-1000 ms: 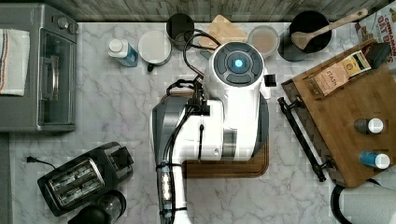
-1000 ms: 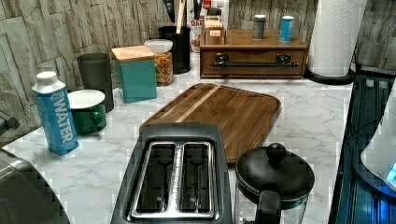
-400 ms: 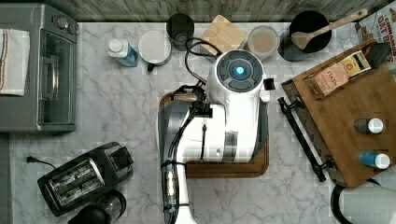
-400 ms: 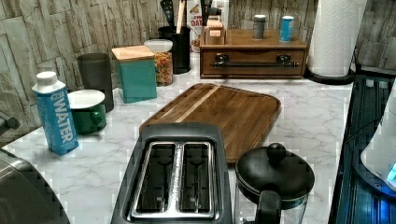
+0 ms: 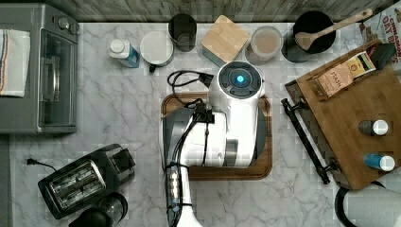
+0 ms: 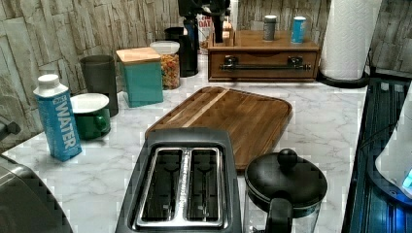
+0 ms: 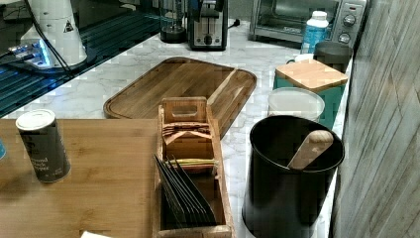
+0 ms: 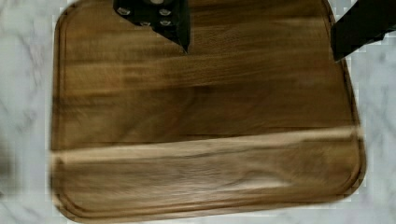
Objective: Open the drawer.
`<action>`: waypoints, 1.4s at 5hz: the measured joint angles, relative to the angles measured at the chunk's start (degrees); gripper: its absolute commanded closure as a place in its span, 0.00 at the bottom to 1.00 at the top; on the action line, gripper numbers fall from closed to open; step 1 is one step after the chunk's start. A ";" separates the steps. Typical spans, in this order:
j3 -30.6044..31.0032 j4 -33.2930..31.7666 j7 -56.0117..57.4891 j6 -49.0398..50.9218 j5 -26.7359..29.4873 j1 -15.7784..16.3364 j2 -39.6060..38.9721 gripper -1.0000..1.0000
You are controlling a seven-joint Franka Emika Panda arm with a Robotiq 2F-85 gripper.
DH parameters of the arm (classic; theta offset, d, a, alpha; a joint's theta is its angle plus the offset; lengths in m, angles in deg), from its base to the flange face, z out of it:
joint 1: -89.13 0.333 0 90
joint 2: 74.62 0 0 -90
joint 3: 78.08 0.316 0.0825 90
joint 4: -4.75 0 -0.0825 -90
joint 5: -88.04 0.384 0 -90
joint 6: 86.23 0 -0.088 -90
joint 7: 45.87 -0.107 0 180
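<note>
The arm (image 5: 227, 127) has shifted toward the top view's bottom since a second ago; the gripper (image 8: 261, 35) hangs spread wide and empty above the cutting board (image 8: 205, 121); the drawer (image 6: 265, 65) sits shut at the counter's far end in the left view.
</note>
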 measured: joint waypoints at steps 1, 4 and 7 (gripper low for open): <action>-0.19 -3.13 15.81 -0.24 0.27 0.02 1.20 0.00; -0.54 -16.23 35.50 -11.51 0.11 -1.46 11.45 0.00; -9.27 -17.68 51.90 -17.25 -3.92 -4.09 10.49 0.00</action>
